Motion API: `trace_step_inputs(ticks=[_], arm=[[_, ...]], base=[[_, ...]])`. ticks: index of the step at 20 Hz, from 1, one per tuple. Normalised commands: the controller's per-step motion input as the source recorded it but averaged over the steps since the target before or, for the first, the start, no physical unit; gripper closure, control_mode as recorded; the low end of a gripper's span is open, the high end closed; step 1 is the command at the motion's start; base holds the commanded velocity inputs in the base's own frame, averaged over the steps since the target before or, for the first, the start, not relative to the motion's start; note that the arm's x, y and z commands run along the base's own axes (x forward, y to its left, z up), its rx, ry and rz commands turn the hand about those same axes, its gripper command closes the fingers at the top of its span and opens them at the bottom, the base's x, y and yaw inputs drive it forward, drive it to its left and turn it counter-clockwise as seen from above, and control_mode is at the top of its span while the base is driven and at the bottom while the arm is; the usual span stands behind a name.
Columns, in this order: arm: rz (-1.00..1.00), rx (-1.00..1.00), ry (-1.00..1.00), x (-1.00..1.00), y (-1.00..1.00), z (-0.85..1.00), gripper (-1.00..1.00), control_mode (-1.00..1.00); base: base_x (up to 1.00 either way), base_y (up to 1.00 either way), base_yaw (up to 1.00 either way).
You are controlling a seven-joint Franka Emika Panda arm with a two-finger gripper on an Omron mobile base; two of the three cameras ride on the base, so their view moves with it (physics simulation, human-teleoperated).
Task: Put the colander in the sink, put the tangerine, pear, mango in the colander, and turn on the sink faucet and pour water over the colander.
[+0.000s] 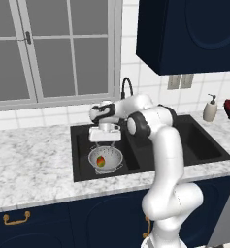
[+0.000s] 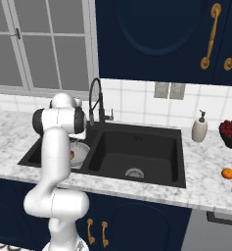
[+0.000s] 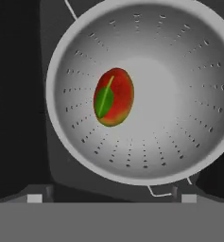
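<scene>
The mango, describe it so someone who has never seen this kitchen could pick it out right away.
Find the black rectangular double-basin sink set in the white marble counter. In its left basin sits a round silver perforated metal colander, right under the robot's hand. The small oval red, green and yellow-orange mango lies inside it, the only fruit in the colander.

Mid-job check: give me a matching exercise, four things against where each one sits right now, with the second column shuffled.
Things:
1. mango
2. colander
3. tangerine
4. gripper

Places:
A. on the counter right of the sink
B. open, above the colander
C. inside the colander
D. in the sink's left basin

Pairs: 1-C, 2-D, 3-A, 4-B
</scene>
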Motion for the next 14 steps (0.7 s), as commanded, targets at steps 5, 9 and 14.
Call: trace_step_inputs(ticks=[5,9,14], arm=[[0.00,0.00,-0.04,-0.88,-0.12,0.78,-1.00,-1.00],[0.00,0.00,-0.22,-0.95,0.00,0.67,-1.00,-1.00],[0.00,0.00,-0.25,-0.81,-0.26,0.46,-1.00,-1.00]], base=[[0.00,0.00,0.00],[0.00,0.00,0.00],[0.00,0.00,0.00]])
